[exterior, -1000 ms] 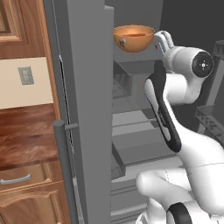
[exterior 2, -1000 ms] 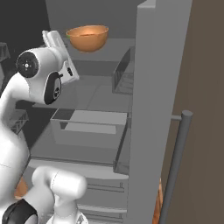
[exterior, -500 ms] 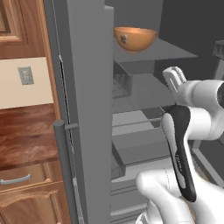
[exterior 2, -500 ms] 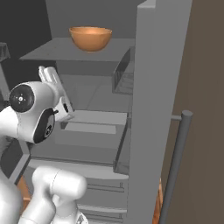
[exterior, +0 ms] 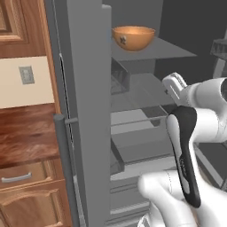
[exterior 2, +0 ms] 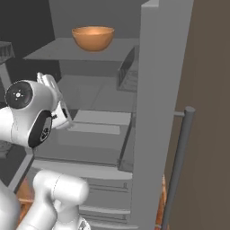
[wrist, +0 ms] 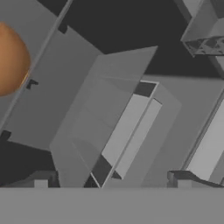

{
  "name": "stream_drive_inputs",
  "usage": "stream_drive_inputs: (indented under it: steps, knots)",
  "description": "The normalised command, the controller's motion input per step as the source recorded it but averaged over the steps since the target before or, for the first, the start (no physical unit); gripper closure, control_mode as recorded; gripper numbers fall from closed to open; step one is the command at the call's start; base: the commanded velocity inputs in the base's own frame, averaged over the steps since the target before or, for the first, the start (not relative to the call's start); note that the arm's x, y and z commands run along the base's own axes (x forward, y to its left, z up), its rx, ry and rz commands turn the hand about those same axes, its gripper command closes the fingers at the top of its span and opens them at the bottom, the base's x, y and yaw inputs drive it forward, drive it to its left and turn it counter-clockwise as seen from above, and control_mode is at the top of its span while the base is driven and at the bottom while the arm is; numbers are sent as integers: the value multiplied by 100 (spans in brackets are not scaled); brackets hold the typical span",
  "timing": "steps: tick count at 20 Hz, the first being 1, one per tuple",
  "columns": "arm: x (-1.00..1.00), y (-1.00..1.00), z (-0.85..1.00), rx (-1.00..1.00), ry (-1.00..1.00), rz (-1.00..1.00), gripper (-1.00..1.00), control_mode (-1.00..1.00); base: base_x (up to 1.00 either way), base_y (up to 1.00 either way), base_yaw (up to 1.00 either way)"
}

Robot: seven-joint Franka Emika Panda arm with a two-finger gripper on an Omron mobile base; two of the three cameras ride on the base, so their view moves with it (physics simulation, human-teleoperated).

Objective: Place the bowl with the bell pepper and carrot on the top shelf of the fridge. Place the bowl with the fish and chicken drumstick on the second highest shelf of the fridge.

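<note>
1. Step in hand, by my read: one bowl [exterior: 133, 37] already sits on the top shelf [exterior: 164, 49] of the fridge [exterior 2: 157, 90], near the middle of the shelf's width. Its pale side mark fits the bell pepper/carrot bowl, but the contents can't be made out from here.

2. Gripper [exterior 2: 57, 105] is off the bowl, well below the top shelf, in front of the middle of the fridge interior. Fingers spread wide, nothing between them.

3. The hand view looks into the grey shelves and drawers, with an orange curve of the bowl at its left edge.

4. Next move, prob.: go for the fish/drumstick bowl, which then goes on the second shelf [exterior: 146, 91], the slab just under the top one. Needs the arm clear of the shelf edges first — maybe a base drive too.

5. Room: fridge door [exterior: 86, 111] stands open, its long handle [exterior 2: 177, 166] at the right of the right base view; wooden cabinets [exterior: 26, 177] and a wall outlet [exterior: 26, 74] left of the fridge. Interior is dim grey — shelf edges are hard to separate.
</note>
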Motion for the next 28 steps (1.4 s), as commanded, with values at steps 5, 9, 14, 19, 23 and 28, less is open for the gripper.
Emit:
stream_drive_inputs:
  steps: [5, 9, 14, 19, 23, 28]
  knots:
    - [0, 0, 0, 0, 0, 0, -100, 100, -100, 6, 0]
    - [0, 0, 0, 0, 0, 0, -100, 100, -100, 26, 0]
    - [0, 0, 0, 0, 0, 0, -100, 100, -99, 91, 46]
    - [0, 0, 0, 0, 0, 0, -100, 100, -53, 100, 66]
    - [0, 0, 0, 0, 0, 0, -100, 100, 82, 100, 15]
    - [0, 0, 0, 0, 0, 0, -100, 100, 100, 99, -17]
